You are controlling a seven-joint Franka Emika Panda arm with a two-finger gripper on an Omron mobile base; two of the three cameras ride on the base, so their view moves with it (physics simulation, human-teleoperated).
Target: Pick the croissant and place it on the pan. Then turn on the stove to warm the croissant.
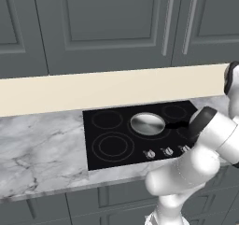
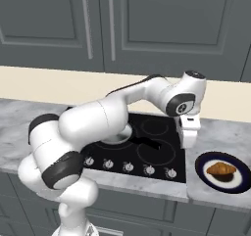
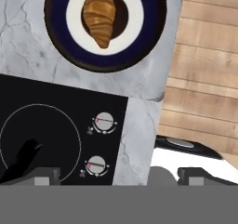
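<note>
Croissant (image 2: 221,169) sits on the dark-rimmed plate (image 2: 202,167), on the marble counter (image 2: 212,193) just beside the stove (image 2: 158,167) edge, on the side away from the pan (image 1: 147,124). Pan is on the middle of the stove, handle pointing toward the plate side.

My gripper (image 2: 188,145) hangs above the stove's corner nearest the plate, jaws spread wide, holding nothing. In the hand view the croissant (image 3: 99,15) lies at the top, lengthwise along my line of sight; knobs (image 3: 103,123) are below it.

Step in hand, as I judge it: reach and grasp. Plan: shift over the plate, centre on the pastry's thick middle, close across its narrow width, come straight down so the fingers clear the plate rim.

Room: counter edge runs close beside the plate, floor beyond it. Open air above the stove for the carry; keep low clearance over the pan handle.
</note>
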